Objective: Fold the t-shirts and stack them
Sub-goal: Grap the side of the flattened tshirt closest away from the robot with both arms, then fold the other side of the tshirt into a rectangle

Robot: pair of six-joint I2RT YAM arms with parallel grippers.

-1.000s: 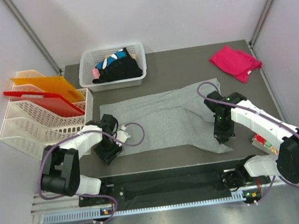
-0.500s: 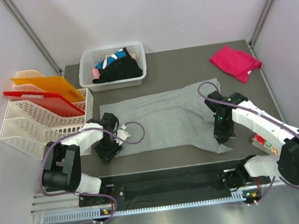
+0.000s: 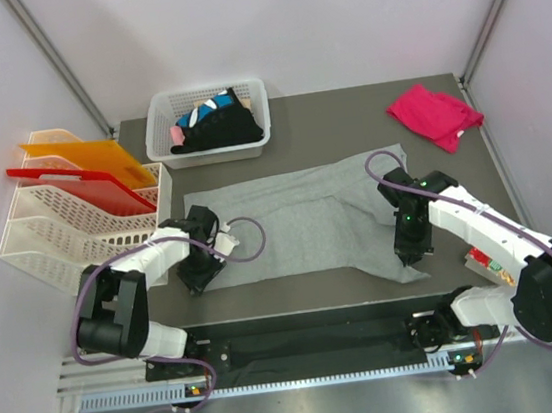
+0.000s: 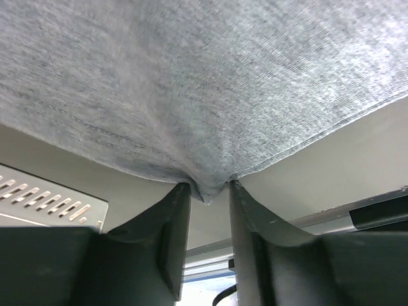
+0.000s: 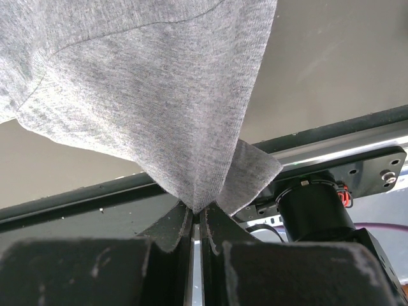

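The grey t-shirt (image 3: 298,224) lies lengthwise left to right, its near corners pinched by the left pincer (image 4: 206,189) and right pincer (image 5: 199,214).

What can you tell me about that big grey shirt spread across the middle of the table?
The grey t-shirt is a plain, light heathered knit that looks soft and thin, with a stitched hem. It lies spread across the table, mostly flat with a few creases. The left gripper pinches its near left corner, puckering the cloth. The right gripper is shut on its near right corner, where the cloth bunches into a fold.
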